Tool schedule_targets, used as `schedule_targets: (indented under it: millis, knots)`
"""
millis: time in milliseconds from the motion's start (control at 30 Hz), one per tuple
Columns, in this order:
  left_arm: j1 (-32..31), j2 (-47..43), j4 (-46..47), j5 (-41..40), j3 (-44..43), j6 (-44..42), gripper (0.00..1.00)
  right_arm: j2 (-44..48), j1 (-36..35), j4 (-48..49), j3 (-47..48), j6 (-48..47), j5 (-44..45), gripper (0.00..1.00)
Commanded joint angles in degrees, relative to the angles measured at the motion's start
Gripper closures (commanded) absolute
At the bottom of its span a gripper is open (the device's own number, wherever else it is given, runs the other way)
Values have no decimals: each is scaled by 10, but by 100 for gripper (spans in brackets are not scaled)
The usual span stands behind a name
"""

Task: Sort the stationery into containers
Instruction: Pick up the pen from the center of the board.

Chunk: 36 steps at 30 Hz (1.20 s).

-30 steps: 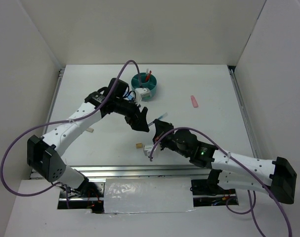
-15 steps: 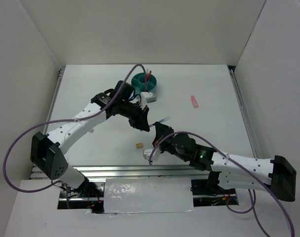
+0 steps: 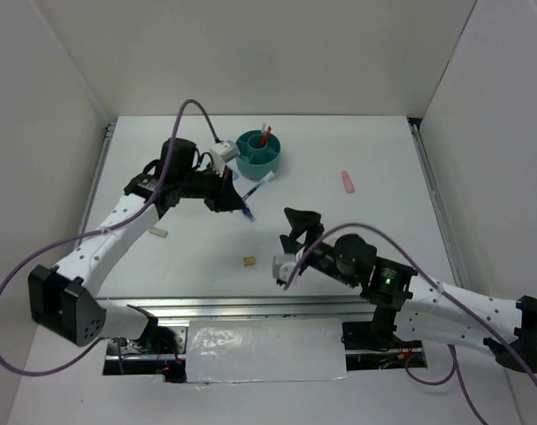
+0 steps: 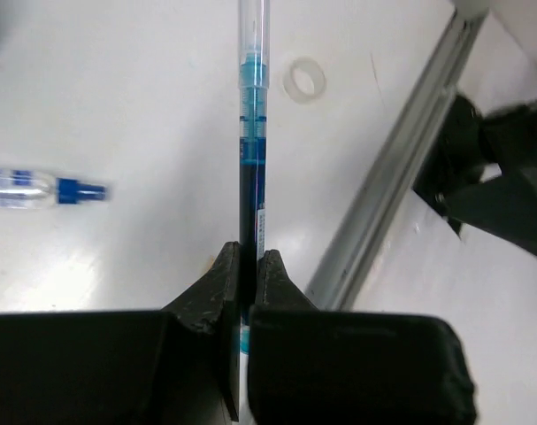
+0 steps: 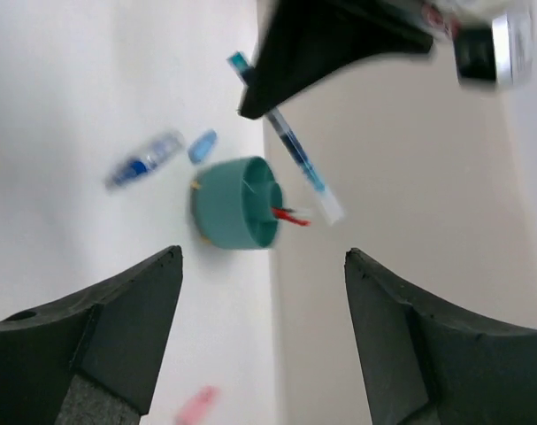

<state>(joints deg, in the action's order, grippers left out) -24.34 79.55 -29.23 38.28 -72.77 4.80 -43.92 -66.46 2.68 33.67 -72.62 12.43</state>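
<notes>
The white counter (image 3: pixel 374 142) carries the round teal organiser (image 3: pixel 249 162) toward its far side, left of the middle. A red item (image 3: pixel 266 137) stands upright in the organiser's central cup.

The left tool (image 4: pixel 248 257) is clamped tight on a blue-white pen (image 4: pixel 250 133). It holds the pen clear of the counter, near the organiser on its front-left side. The right tool (image 5: pixel 264 257) stands near the middle of the counter with its jaws wide apart and nothing between them.

A second blue-white pen (image 3: pixel 257 188) lies flat on the counter just in front of the organiser. A pink eraser (image 3: pixel 347 181) rests to the right, well apart from the organiser. A light blue eraser (image 5: pixel 202 146) lies near the organiser's wall, beside the second pen. A clear tape ring (image 4: pixel 303 80) lies flat on the counter. One tan block (image 3: pixel 248 261) sits near the front edge, and the other tan block (image 3: pixel 160 234) lies farther left, beside the left arm.
</notes>
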Motion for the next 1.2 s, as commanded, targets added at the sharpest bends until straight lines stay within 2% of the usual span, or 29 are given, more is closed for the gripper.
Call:
schedule_targets:
  millis: [0, 33, 67, 100, 133, 167, 233, 267, 333, 467, 800, 900, 1033, 1100, 1167]
  knots:
    - [12, -91, 139, 4, 48, 43, 100, -25, 104, -110, 136, 308, -94, 19]
    - [15, -105, 158, 11, 78, 50, 100, -42, 142, -131, 206, 429, -144, 19]
    - [16, -131, 194, 14, 95, 54, 100, -61, 179, -171, 240, 489, -215, 18]
    - [16, -141, 209, 17, 107, 56, 100, -94, 215, -180, 298, 549, -248, 16]
    - [15, -151, 223, 11, 131, 61, 100, -113, 279, -186, 327, 654, -284, 15]
    - [13, -169, 235, 10, 139, 62, 100, -128, 310, -195, 351, 702, -358, 14]
    - [10, -177, 254, 3, 147, 69, 100, -168, 377, -181, 396, 796, -419, 12]
    - [10, -179, 261, 3, 144, 74, 100, -189, 390, -154, 410, 873, -444, 12]
    - [8, -178, 265, 7, 141, 82, 100, -209, 412, -118, 421, 934, -499, 11]
    - [8, -177, 284, 14, 132, 108, 100, -253, 408, -55, 430, 1057, -564, 12]
    - [-6, -178, 316, 22, 129, 158, 100, -306, 395, 38, 431, 1159, -594, 13]
    - [-11, -178, 319, 22, 129, 160, 100, -319, 392, 47, 443, 1168, -594, 19]
    - [-14, -174, 320, 21, 127, 164, 100, -335, 389, 50, 452, 1174, -594, 35]
    - [-15, -174, 322, 21, 127, 166, 100, -339, 385, 39, 456, 1170, -585, 37]
    - [-16, -174, 320, 21, 125, 166, 100, -345, 386, 47, 455, 1176, -587, 44]
